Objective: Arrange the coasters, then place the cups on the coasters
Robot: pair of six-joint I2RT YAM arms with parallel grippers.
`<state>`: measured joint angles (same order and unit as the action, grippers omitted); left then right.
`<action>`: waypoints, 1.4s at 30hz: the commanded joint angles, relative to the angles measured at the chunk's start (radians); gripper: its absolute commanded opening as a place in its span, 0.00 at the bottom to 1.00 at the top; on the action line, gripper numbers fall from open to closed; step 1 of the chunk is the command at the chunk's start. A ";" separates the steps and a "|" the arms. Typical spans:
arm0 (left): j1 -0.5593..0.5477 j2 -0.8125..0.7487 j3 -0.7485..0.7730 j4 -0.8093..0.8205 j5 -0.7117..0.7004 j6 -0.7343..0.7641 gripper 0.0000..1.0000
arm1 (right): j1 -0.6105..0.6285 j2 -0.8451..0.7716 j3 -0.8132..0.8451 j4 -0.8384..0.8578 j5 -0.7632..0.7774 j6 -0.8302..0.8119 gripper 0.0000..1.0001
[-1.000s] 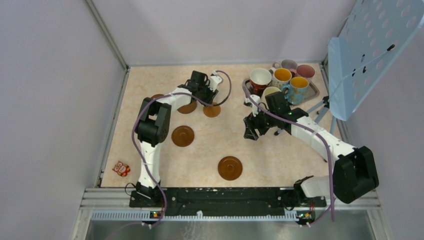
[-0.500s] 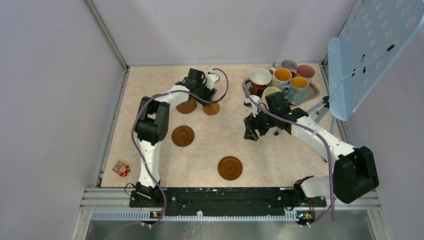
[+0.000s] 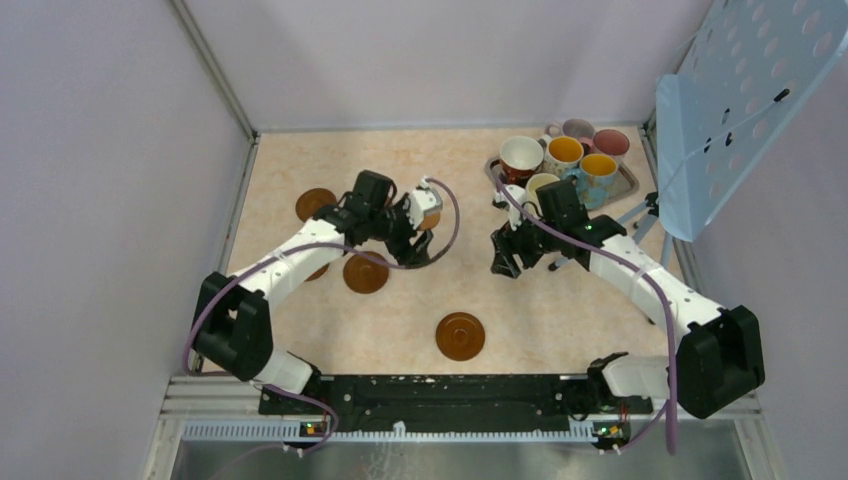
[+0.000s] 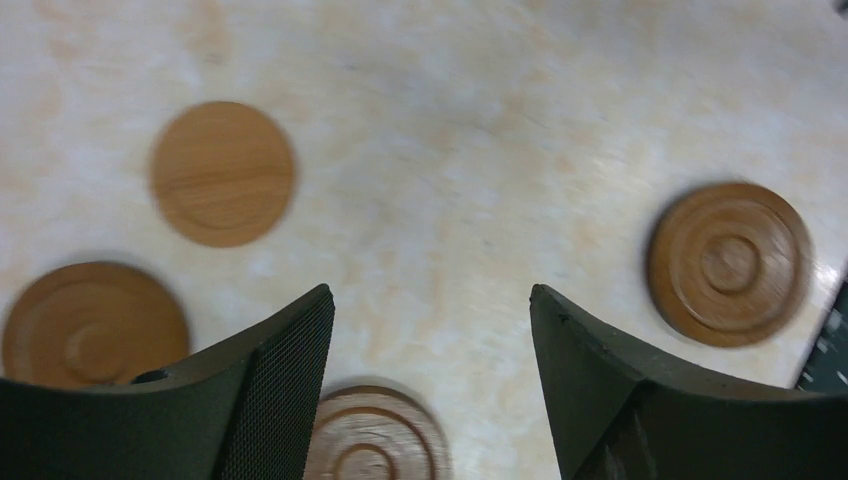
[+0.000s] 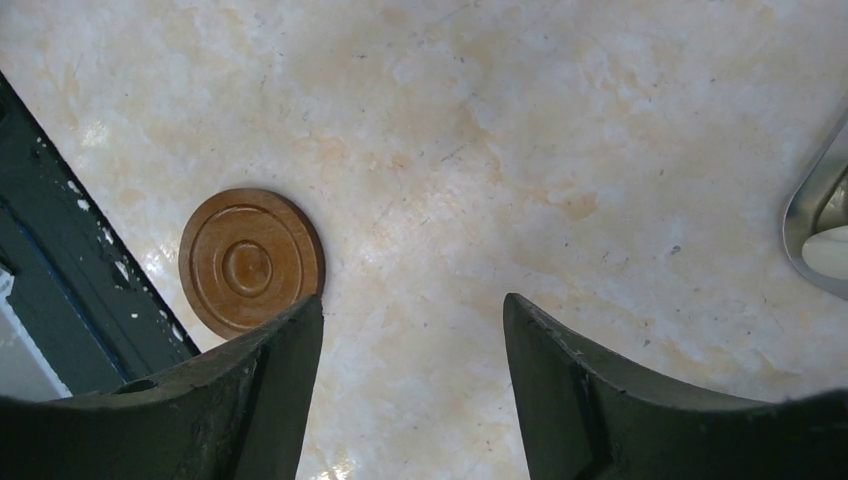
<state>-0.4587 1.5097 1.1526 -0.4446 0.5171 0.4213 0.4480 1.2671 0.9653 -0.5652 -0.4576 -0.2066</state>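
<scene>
Several round brown coasters lie on the marble tabletop: one at the back left, one mid-left and one near the front. My left gripper hovers open and empty over them. Its view shows a lighter plain coaster, a ringed one at left, one below the fingers and one at right. The cups stand grouped on the tray at the back right. My right gripper is open over bare table, with a coaster beyond its left finger.
The silver metal tray holds the mugs right behind the right arm. A pale blue perforated panel on a stand leans in at the right. The black base rail runs along the near edge.
The left gripper went from part open to open and pulled back from the far middle toward the near left, its elbow swinging out to the left. The right arm barely moved.
</scene>
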 commanded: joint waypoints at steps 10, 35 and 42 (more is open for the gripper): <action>-0.316 -0.028 -0.256 0.092 -0.037 0.020 0.78 | -0.036 0.008 0.096 0.049 0.140 0.107 0.63; -0.477 0.227 -0.174 0.128 -0.255 -0.018 0.59 | -0.056 0.026 0.073 0.166 0.181 0.157 0.61; -0.287 0.178 -0.220 0.177 -0.261 -0.013 0.52 | -0.056 0.057 0.081 0.192 0.164 0.162 0.60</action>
<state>-0.8501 1.7088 0.9646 -0.2760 0.3069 0.4068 0.4015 1.3094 1.0157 -0.4313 -0.2676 -0.0586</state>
